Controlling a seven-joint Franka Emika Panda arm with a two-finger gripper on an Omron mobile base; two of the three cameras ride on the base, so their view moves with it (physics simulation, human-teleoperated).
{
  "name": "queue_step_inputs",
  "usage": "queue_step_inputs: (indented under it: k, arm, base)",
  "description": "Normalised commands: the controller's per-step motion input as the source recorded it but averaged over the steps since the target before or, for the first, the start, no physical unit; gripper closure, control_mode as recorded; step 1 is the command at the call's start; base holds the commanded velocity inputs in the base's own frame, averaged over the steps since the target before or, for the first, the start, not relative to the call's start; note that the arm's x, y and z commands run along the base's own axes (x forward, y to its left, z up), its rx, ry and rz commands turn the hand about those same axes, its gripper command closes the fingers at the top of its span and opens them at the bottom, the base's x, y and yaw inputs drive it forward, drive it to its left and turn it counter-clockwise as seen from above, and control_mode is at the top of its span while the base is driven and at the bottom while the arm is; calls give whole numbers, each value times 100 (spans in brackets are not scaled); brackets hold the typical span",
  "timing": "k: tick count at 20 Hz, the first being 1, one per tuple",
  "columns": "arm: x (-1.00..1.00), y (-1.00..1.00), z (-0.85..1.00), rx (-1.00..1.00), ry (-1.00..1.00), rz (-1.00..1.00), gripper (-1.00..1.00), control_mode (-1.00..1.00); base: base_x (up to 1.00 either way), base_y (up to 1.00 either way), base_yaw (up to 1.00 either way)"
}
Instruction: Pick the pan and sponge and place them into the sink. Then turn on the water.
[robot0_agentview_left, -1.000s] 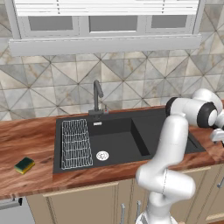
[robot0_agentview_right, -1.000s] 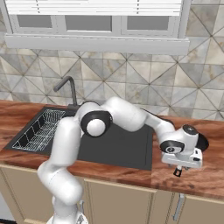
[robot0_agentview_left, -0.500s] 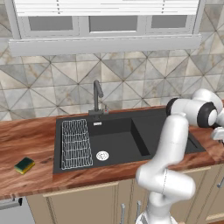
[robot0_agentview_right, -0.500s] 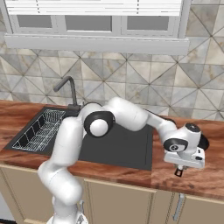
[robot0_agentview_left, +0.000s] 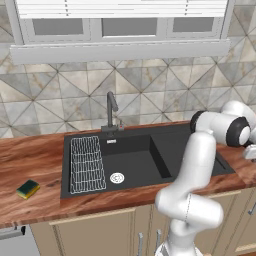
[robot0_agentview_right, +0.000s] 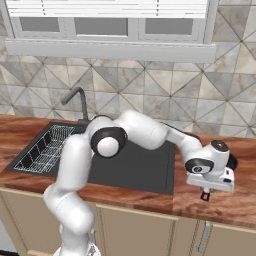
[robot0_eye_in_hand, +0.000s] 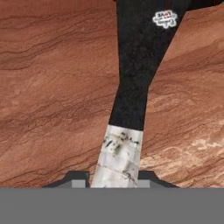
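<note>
Pan (robot0_eye_in_hand: 140, 65) handle's pale tip clamped between fingers (robot0_eye_in_hand: 78, 178), bare wooden counter (robot0_eye_in_hand: 48, 87) either side

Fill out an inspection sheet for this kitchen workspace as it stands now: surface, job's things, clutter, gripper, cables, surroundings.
Surface: reddish wooden counter around the sink.
Job's things: black sink holds a white wire rack and silver drain, otherwise bare; sponge lies on the counter left of the sink; pan handle lies on the counter right of the sink, its light tip between the fingertips; faucet shows no water.
Clutter: nothing seen.
Gripper: gripper shut on the pan handle, low over the counter.
Cables: nothing seen.
Surroundings: tiled backsplash, window above, cabinets below.
</note>
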Motion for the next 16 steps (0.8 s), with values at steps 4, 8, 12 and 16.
queue_step_inputs:
  k: [4, 8, 12, 16]
  arm:
    - [-19, 14, 32, -8, -14, 6, 100, -100]
    - [-15, 23, 24, -3, -6, 12, 100, -100]
    - [-6, 22, 17, -1, -7, 14, 100, -100]
    - [-11, 15, 28, 0, -12, 11, 100, -100]
  base:
    - [0, 0, 0]
    - [0, 0, 0]
    - [0, 0, 0]
    - [0, 0, 0]
